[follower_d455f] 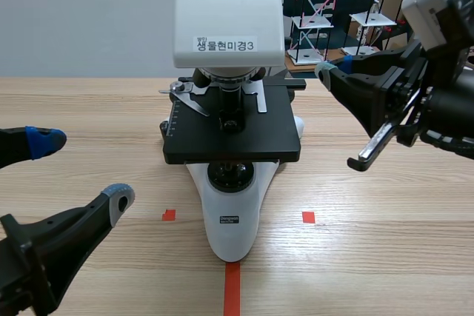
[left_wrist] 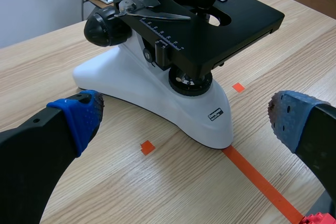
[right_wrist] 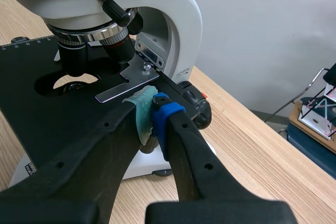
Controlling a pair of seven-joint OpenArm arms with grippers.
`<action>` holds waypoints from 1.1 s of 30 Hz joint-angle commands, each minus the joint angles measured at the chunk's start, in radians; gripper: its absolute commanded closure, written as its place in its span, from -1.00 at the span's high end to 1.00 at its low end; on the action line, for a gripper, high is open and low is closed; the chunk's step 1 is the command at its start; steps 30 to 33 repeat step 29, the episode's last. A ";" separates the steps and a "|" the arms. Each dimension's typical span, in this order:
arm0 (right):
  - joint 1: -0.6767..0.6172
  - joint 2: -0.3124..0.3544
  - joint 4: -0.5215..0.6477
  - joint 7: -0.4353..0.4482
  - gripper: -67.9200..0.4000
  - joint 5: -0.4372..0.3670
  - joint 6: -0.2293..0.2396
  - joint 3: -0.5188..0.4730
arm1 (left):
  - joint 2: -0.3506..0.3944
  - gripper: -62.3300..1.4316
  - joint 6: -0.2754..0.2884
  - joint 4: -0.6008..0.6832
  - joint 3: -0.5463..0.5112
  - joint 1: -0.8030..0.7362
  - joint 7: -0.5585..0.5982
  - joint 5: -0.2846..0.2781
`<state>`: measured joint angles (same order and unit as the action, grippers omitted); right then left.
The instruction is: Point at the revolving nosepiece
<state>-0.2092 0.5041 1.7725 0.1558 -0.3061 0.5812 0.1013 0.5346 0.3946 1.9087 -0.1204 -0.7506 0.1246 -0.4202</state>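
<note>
revolving nosepiece (right_wrist: pixel 92 35) sits under the white head of the microscope (follower_d455f: pixel 229 234), above the black stage (follower_d455f: pixel 274 138). right claw (right_wrist: pixel 152 111), pressed together, is near the stage edge; i judge the pointing is not yet finished. left claw (follower_d455f: pixel 81 169) rests spread, well above the worktop (follower_d455f: pixel 385 257).

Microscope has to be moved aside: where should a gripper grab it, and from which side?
Probably the curved white arm behind the stage, approached from the right: it is an upright neck with open space in front and behind for the fingers.
</note>
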 commanded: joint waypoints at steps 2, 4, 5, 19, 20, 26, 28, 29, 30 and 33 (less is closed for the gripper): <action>0.010 0.000 0.014 0.019 -0.99 -0.014 -0.004 -0.006 | -0.002 1.00 0.001 0.018 -0.003 0.001 0.015 -0.006; 0.010 0.000 0.014 0.029 -0.99 -0.015 -0.004 -0.006 | -0.002 1.00 0.001 0.018 -0.003 0.001 0.015 -0.006; 0.010 0.000 0.014 0.030 -0.99 -0.015 -0.004 -0.006 | -0.002 1.00 0.001 0.018 -0.003 0.001 0.015 -0.006; 0.010 0.000 0.014 0.026 -0.99 -0.015 -0.004 -0.006 | -0.002 1.00 0.001 0.018 -0.003 0.000 0.014 -0.006; 0.010 0.000 0.014 0.026 -0.99 -0.015 -0.004 -0.006 | -0.002 1.00 0.001 0.018 -0.003 0.000 0.014 -0.006; 0.010 0.000 0.014 0.024 -0.99 -0.014 -0.004 -0.006 | -0.002 1.00 0.001 0.018 -0.003 0.000 0.014 -0.006; 0.010 0.000 0.014 0.022 -0.99 -0.014 -0.004 -0.006 | -0.002 1.00 0.001 0.018 -0.003 0.000 0.014 -0.006; 0.010 0.000 0.014 0.022 -1.00 -0.014 -0.004 -0.006 | -0.002 1.00 0.001 0.018 -0.003 0.000 0.014 -0.006; 0.010 0.000 0.014 0.022 -1.00 -0.014 -0.004 -0.006 | -0.002 1.00 0.001 0.018 -0.003 0.000 0.014 -0.006; 0.010 0.000 0.014 0.022 -1.00 -0.014 -0.004 -0.006 | -0.002 1.00 0.001 0.018 -0.003 0.000 0.014 -0.006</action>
